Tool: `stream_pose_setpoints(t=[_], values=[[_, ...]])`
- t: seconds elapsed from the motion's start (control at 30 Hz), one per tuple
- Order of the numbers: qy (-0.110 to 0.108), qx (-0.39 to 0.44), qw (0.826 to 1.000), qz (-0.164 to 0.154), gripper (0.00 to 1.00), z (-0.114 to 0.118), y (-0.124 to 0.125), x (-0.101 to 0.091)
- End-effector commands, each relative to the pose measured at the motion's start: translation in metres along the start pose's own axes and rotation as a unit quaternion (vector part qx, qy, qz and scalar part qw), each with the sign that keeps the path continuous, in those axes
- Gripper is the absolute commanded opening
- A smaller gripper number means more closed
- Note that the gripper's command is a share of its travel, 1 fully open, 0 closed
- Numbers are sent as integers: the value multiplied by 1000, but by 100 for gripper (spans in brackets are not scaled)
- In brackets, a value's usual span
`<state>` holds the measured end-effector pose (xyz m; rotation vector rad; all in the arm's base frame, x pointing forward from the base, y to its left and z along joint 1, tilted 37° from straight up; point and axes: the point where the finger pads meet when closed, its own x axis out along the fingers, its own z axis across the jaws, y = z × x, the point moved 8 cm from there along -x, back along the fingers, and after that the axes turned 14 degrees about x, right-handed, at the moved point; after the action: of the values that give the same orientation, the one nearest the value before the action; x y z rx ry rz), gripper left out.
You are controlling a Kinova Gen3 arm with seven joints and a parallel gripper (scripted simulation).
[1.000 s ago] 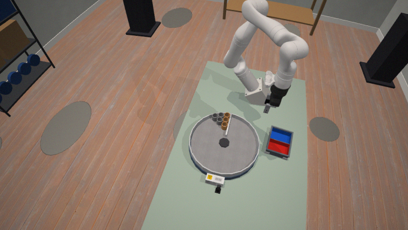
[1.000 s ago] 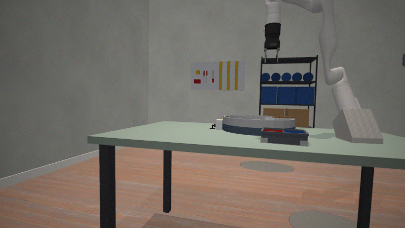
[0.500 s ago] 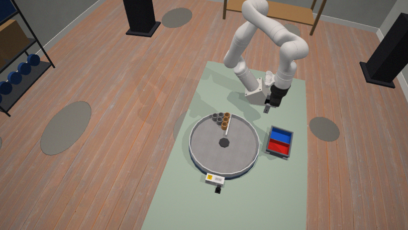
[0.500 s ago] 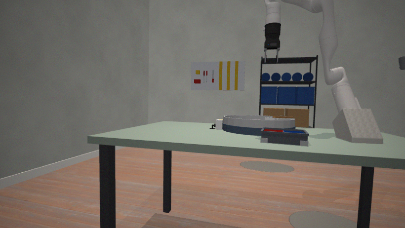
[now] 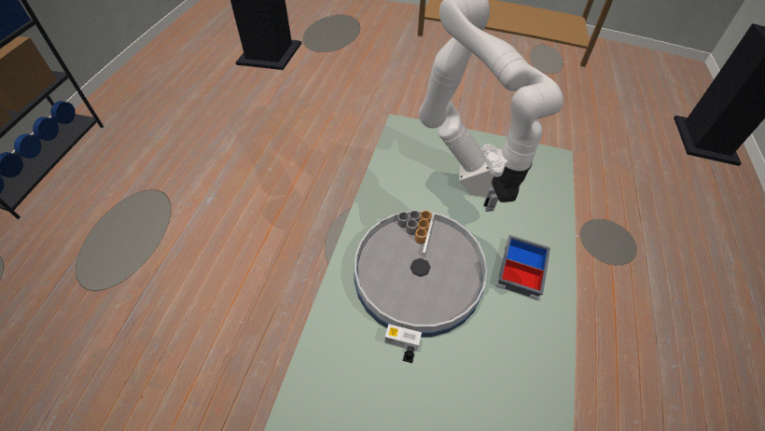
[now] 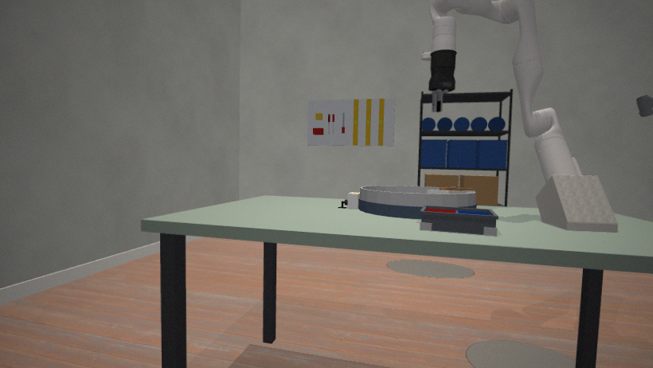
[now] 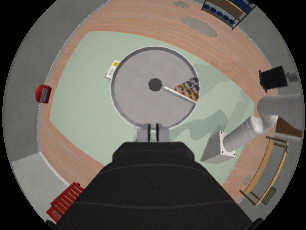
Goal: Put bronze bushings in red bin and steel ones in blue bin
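Above the pale green table (image 5: 481, 385) (image 6: 274, 219) (image 7: 75, 90), I hold my two-finger black gripper (image 5: 490, 202) (image 6: 437, 109) (image 7: 153, 129) high, its grey metal fingers pointing down. The fingers stand slightly apart, with only a narrow gap between them and nothing in their grip. Well below, the round grey turntable (image 5: 417, 302) (image 6: 416, 199) (image 7: 132, 100) carries all six bushings inside its raised rim. Three bronze ring-shaped bushings (image 5: 421, 240) (image 7: 184, 93) form a row beside the straight white bar (image 5: 428, 235) (image 7: 177, 94). Three dark grey steel bushings (image 5: 411, 229) (image 7: 192, 85) are clustered just beside the bronze row, on the side away from the bar. All six stand upright, bores facing up, near the rim on my base's side; I cannot tell exactly which ones touch. Beside the turntable, well apart from the bushings, a dark grey divided tray (image 5: 546, 267) (image 6: 456, 226) holds the open-topped blue bin (image 5: 526, 254) (image 6: 474, 212) and red bin (image 5: 521, 274) (image 6: 441, 210) side by side. A white box with a yellow label (image 5: 403, 337) (image 6: 353, 200) (image 7: 112, 71) sits by the turntable's outer wall.

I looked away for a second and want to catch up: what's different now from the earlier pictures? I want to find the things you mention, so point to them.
The gripper (image 5: 490, 202) (image 6: 437, 109) (image 7: 153, 129) has turned about its upright axis and its fingers have drawn closer together, with nothing taken hold of. The bushings (image 5: 421, 235) (image 7: 187, 91), turntable (image 5: 420, 299) (image 7: 135, 70) and bins (image 5: 527, 256) (image 6: 459, 212) look unchanged.
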<state>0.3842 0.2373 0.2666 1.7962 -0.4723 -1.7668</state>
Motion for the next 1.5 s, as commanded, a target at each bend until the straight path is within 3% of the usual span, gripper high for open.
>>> stream_pose_setpoints(t=[0.0,0.03,0.13,0.23,0.4,0.6,0.77,0.9,1.07,1.27,1.4,1.43,1.47], values=[[-3,-33,999,-8,34,5,9,5],[-3,-33,999,-8,34,5,9,5],[-2,-138,990,-8,34,10,21,21],[-2,-138,990,-8,34,10,21,21],[-1,-301,954,-7,34,18,39,47],[-1,-307,952,-8,34,19,41,48],[1,-463,887,-7,34,27,59,74],[0,-468,884,-8,34,27,61,75],[2,-609,793,-7,34,35,79,101],[2,-614,789,-8,34,36,81,102],[3,-718,696,-7,34,42,96,124],[3,-736,676,-6,34,43,99,128],[3,-742,670,-7,34,44,100,129]])
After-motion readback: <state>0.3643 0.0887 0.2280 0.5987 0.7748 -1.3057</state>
